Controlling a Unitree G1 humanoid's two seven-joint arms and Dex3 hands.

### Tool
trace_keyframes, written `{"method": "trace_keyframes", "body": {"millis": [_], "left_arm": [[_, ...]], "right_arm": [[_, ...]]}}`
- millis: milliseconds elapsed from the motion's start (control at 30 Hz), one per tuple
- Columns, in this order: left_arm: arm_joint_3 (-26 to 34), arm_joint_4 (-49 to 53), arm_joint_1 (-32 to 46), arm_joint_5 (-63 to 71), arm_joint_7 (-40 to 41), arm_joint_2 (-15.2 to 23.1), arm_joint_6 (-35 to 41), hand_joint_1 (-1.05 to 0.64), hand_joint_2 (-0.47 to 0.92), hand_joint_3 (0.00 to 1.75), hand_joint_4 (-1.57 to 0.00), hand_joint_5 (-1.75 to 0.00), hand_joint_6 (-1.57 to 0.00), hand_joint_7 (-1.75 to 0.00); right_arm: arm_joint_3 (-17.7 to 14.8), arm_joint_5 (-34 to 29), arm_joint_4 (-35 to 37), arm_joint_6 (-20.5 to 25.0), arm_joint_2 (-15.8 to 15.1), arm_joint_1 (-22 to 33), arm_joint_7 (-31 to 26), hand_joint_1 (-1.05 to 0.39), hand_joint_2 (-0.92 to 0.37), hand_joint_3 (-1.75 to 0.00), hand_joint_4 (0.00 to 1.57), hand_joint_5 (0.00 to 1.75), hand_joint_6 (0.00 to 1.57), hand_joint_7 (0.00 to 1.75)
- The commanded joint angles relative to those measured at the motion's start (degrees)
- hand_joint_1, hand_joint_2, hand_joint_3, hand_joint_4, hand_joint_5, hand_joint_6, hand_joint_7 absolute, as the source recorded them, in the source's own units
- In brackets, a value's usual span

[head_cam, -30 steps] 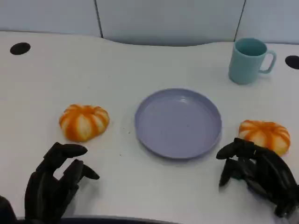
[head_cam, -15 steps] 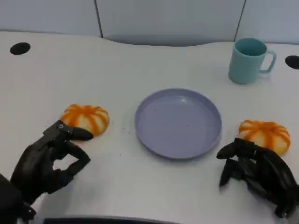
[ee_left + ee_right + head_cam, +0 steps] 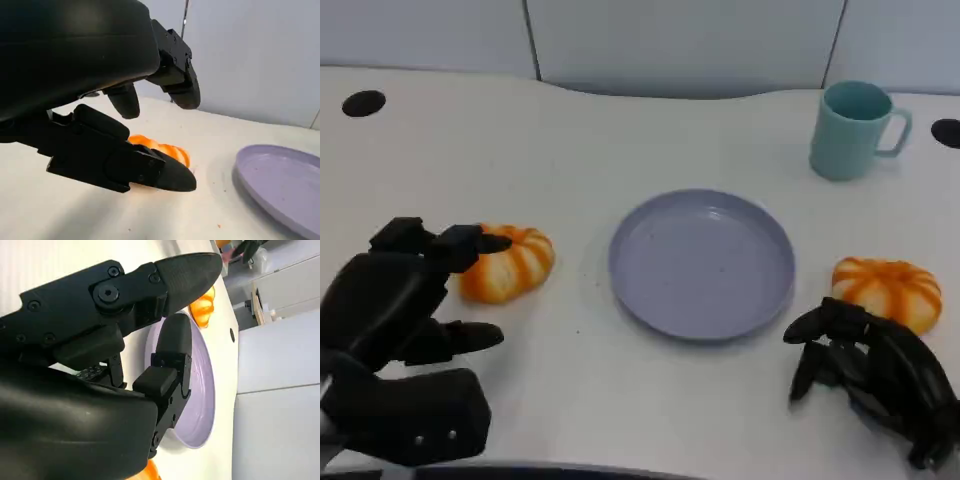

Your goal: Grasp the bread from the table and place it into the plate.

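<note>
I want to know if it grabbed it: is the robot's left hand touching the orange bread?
Cannot tell. In the head view the left hand overlaps the bread; no view shows contact plainly.

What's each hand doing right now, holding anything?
Left hand: open, fingers spread near the left bread, not gripping it.
Right hand: curled shut, holding nothing.

Bright, even overhead light, soft shadows on the white table [image 3: 620, 130]; wrist views blur up close.
</note>
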Motion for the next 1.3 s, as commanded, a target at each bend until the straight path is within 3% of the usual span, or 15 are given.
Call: {"method": "trace_keyframes", "body": {"millis": [33, 267, 467, 700, 933, 1300], "left_arm": [[-2.8, -0.3, -3.0, 1.7, 0.1, 2.8, 4.0, -0.72, 0.92, 0.04, 0.00, -0.78, -0.24, -0.19], [-8.4, 3.0, -8.5, 6.1, 1.1, 5.4, 9.2, -0.83, 0.92, 0.03, 0.00, -0.38, -0.21, -0.03], [-12.8, 8.0, -14.3, 5.9, -1.7, 6.6, 10.6, -0.83, 0.92, 0.02, 0.00, -0.29, -0.17, -0.01], [-17.4, 17.9, -23.6, 5.3, -5.0, 5.7, 11.0, -0.82, 0.92, 0.04, -0.04, -0.30, -0.22, -0.03], [-23.1, 28.9, -32.0, 5.8, -5.7, 1.7, 12.1, -0.80, 0.90, 0.00, -0.13, -0.40, -0.27, -0.05], [-27.3, 45.6, -39.6, 3.8, -5.1, -4.9, 13.3, -0.85, 0.88, 0.00, 0.00, -0.58, -0.27, -0.02]], "right_arm": [[0.1, -0.1, 0.7, 1.3, -0.1, 1.9, -0.3, -0.56, -0.92, -0.13, 0.60, 1.62, 0.72, 1.08], [-0.4, 0.7, 1.3, 1.8, -0.2, 1.7, 0.7, -0.54, -0.92, -0.12, 0.60, 1.60, 0.70, 1.07], [-0.4, 0.3, 1.5, 2.7, -0.3, 1.5, 0.2, -0.55, -0.92, -0.11, 0.61, 1.63, 0.70, 1.07], [-0.5, 0.6, 1.2, 2.9, 0.1, 1.8, 0.1, -0.55, -0.92, -0.10, 0.60, 1.63, 0.70, 1.06], [0.0, 0.0, 0.7, 2.2, 0.0, 2.4, -0.5, -0.58, -0.92, -0.10, 0.64, 1.58, 0.73, 1.05], [-0.3, 0.8, -0.2, 2.2, 0.2, 3.4, 1.0, -0.54, -0.92, -0.12, 0.64, 1.58, 0.72, 1.02]]}}
